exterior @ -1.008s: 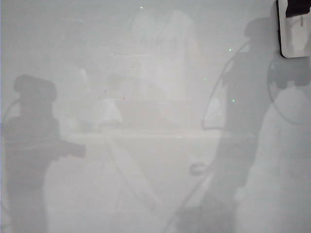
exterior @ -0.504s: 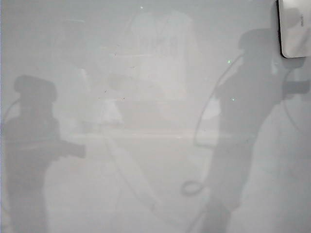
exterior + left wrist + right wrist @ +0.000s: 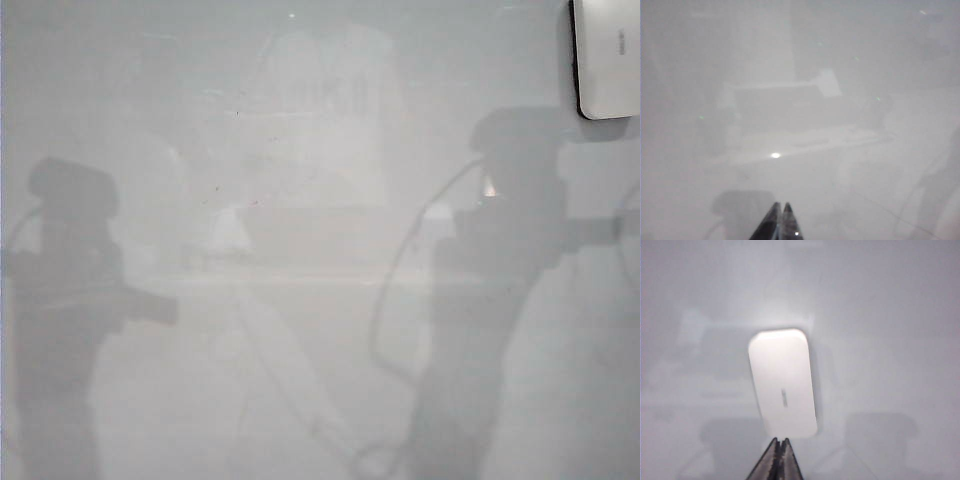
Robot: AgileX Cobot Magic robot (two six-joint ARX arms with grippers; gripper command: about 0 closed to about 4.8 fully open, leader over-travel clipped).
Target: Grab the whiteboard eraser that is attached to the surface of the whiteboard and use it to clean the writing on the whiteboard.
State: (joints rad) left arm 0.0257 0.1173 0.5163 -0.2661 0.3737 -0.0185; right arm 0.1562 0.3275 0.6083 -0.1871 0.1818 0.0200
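The whiteboard (image 3: 320,400) fills every view, glossy pale grey. The whiteboard eraser (image 3: 605,60), a white rounded block with a dark edge, sticks to the board at the exterior view's top right corner. In the right wrist view the eraser (image 3: 783,382) lies just ahead of my right gripper (image 3: 780,441), whose jaws are shut together with nothing between them and stand just short of the eraser's near end. My left gripper (image 3: 781,206) is shut and empty over bare board (image 3: 840,125). No writing shows in any view. Neither gripper itself shows in the exterior view.
Grey reflections of the two arms lie on the board, the left arm's reflection (image 3: 70,300) at the left and the right arm's reflection (image 3: 510,250) at the right. A bright light spot (image 3: 775,155) glints on the board in the left wrist view.
The dark gripper part that stood at the eraser in the top right corner has left the exterior view. The right arm's reflection has sunk lower. The eraser and left reflection stayed put.
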